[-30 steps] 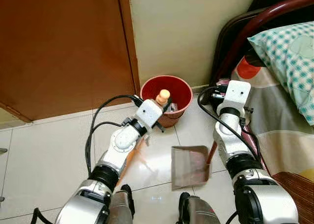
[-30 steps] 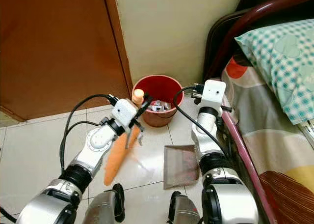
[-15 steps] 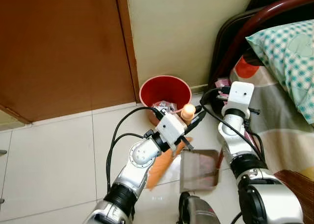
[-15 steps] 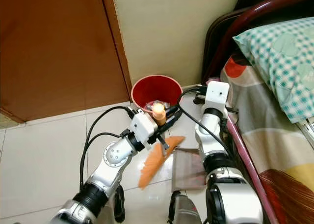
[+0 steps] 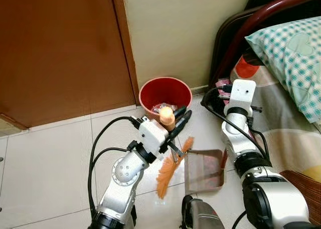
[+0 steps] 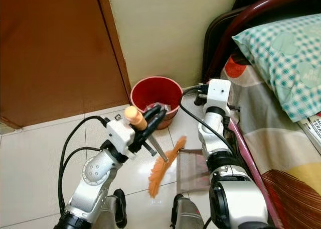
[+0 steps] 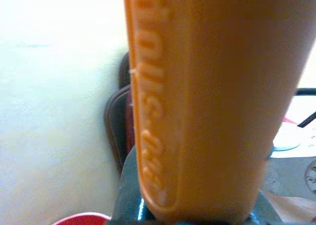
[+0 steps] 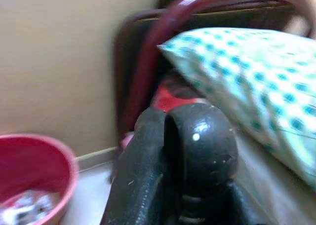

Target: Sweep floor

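The left gripper [image 6: 150, 119] is holding its jaws closed on the orange handle of the brush [image 6: 163, 167], the handle's rounded end standing up above the wrist and the bristles hanging down to the tiled floor [image 5: 50, 153]. The bristle tip is resting just beside the near edge of the dustpan [image 5: 203, 169]. The left arm is reaching forward and across the body, elbow low, wrist turned inward toward the dustpan.

The right gripper [image 5: 224, 87] is being held up on a near-vertical forearm close to the bed [image 5: 281, 113]; its jaws are pressed together around the handle of the dustpan. The dustpan is lying flat on the floor just beside this arm.

The red bucket [image 5: 165, 94] is standing against the wall beyond both arms, with scraps of litter inside it, next to the brown door [image 5: 60, 53].

The left wrist view is showing the brush handle at very close range, with raised lettering on it. The right wrist view is showing the checked pillow [image 8: 247, 72] and the curved dark red bed frame [image 8: 163, 37] behind the gripper.
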{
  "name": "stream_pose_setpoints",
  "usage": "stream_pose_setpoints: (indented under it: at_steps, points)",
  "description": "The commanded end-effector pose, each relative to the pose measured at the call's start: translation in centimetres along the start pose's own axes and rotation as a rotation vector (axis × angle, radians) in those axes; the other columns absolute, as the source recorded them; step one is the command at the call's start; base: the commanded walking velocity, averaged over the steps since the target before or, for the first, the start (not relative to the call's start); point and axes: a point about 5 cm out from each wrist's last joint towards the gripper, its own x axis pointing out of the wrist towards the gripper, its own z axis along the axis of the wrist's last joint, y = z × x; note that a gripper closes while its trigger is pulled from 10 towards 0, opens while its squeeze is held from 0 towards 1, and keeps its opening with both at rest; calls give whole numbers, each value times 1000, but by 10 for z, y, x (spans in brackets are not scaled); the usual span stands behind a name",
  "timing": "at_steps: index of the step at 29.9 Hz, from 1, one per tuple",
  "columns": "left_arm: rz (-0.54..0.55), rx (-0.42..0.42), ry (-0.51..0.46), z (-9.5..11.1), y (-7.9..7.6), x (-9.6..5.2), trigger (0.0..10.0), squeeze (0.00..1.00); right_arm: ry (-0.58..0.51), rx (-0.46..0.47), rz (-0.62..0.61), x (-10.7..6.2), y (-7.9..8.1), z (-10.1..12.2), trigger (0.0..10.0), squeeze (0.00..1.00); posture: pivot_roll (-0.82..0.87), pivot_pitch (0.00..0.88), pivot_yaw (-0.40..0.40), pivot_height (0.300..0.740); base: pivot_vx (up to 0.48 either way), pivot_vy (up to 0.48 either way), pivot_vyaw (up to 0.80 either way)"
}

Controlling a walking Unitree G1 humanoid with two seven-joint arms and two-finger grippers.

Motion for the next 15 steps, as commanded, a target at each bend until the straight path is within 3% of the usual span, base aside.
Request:
stream_pose_setpoints:
  at_steps: [1,3,11,15]
  points:
    - [33,-1,66,-7,6,-14,10000,0,31,1,50,-1,4,-4,10000,0,74,210,-31,740,0,0,0]
    - [63,11,102,-5,13,-27,10000,0,55,21,142,-3,11,-7,10000,0,72,200,-38,740,0,0,0]
    - [110,31,201,-2,22,-48,10000,0,106,20,381,-10,16,-18,10000,0,54,173,-49,740,0,0,0]
    - [176,124,261,-8,37,-61,10000,0,66,40,502,-15,13,-17,10000,0,35,151,-49,740,0,0,0]
